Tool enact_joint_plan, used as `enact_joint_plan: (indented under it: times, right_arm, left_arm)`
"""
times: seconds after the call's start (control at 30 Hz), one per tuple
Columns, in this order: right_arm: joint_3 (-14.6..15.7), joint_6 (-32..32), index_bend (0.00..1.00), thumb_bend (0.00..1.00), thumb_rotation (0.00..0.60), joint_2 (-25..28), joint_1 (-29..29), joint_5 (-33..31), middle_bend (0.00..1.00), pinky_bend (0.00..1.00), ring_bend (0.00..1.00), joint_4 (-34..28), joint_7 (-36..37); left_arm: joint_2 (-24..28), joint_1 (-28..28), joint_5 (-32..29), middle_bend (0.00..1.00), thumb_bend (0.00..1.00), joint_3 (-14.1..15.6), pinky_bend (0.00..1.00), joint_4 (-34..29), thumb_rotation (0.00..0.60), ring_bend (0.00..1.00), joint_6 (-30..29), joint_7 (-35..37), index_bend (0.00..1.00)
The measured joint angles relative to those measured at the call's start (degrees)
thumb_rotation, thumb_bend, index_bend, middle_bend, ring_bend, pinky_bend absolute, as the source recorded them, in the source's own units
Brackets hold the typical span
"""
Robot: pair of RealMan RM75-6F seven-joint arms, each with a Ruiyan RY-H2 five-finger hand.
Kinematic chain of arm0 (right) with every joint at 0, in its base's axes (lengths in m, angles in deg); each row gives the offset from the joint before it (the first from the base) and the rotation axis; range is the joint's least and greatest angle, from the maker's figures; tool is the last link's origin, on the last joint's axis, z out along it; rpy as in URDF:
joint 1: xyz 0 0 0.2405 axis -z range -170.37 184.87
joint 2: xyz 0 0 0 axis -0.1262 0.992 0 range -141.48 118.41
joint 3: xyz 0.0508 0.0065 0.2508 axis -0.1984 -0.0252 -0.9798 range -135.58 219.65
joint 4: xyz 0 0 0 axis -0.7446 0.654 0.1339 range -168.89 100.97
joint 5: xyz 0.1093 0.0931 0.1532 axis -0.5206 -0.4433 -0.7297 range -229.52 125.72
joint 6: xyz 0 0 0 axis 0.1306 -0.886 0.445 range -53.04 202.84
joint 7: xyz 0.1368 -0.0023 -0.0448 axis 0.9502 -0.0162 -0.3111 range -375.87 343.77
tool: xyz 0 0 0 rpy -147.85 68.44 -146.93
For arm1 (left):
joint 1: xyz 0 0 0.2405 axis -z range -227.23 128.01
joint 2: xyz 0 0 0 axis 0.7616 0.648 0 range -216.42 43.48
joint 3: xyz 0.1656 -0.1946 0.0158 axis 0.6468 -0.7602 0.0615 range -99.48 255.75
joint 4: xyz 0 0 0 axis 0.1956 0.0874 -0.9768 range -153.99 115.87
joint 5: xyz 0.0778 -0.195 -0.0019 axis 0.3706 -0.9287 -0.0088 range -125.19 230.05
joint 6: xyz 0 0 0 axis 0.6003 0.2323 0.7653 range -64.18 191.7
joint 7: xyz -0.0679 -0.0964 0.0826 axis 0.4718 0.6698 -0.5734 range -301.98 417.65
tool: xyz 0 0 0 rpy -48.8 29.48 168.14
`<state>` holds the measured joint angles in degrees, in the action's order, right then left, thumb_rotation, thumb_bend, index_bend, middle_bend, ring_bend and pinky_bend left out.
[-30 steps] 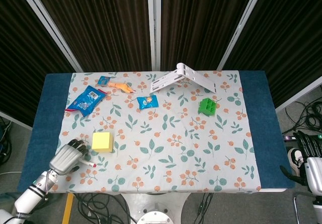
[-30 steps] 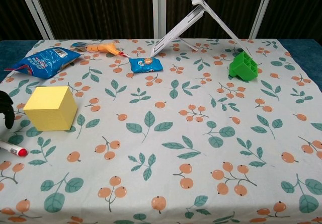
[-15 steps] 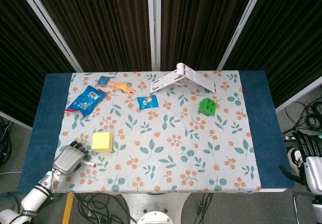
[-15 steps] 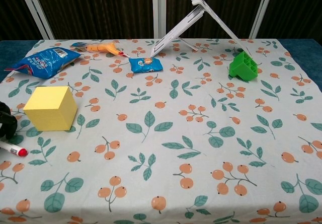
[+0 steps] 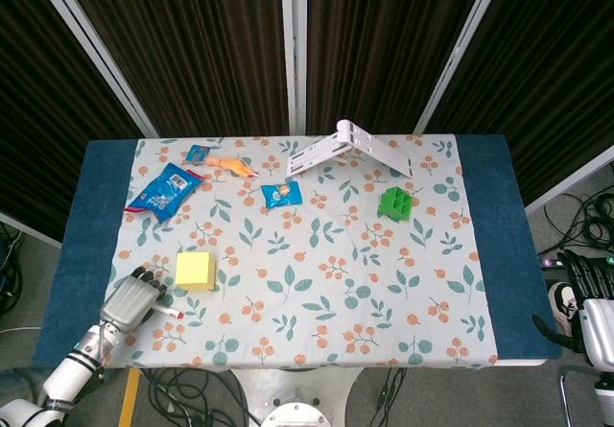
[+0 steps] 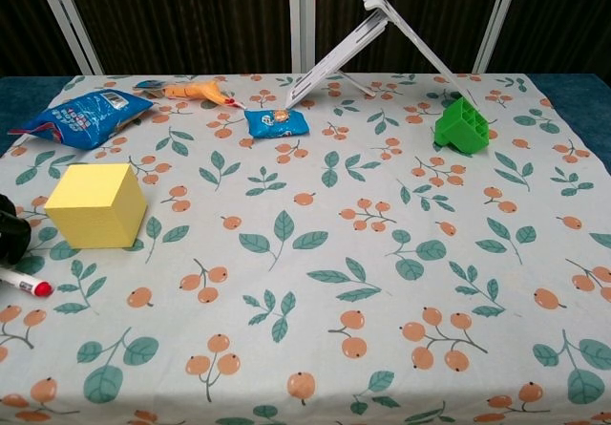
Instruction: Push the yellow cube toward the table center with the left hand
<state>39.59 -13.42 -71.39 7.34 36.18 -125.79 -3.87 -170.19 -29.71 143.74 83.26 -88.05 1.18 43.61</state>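
Note:
The yellow cube (image 5: pixel 195 270) (image 6: pixel 94 205) stands on the flowered cloth in the near left part of the table. My left hand (image 5: pixel 129 300) rests just left of and nearer than the cube, apart from it, with its dark fingers loosely bent and nothing in them. Only a dark sliver of the left hand (image 6: pixel 10 234) shows at the chest view's left edge. My right hand (image 5: pixel 587 304) hangs off the table's right side, empty, with its fingers apart.
A red-tipped marker (image 5: pixel 168 311) (image 6: pixel 26 283) sticks out from under the left hand. Further back are a blue snack bag (image 5: pixel 163 189), a small blue packet (image 5: pixel 282 194), an orange toy (image 5: pixel 228 164), a white folding stand (image 5: pixel 350 147) and a green block (image 5: pixel 395 201).
The left hand has shifted slightly to the right and sunk lower in the chest view. The cube and the marker have stayed put.

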Motion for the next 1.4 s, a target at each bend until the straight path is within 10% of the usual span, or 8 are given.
enact_joint_plan:
  times: [1.4]
  right_arm:
    - [0.29, -0.52, 0.0, 0.09, 0.6, 0.99, 0.52, 0.09, 0.07, 0.01, 0.0, -0.83, -0.06]
  left_arm:
    - [-4.21, 2.23, 1.22, 0.76, 0.36, -0.57, 0.48, 19.68, 0.6, 0.46, -3.75, 23.36, 0.7]
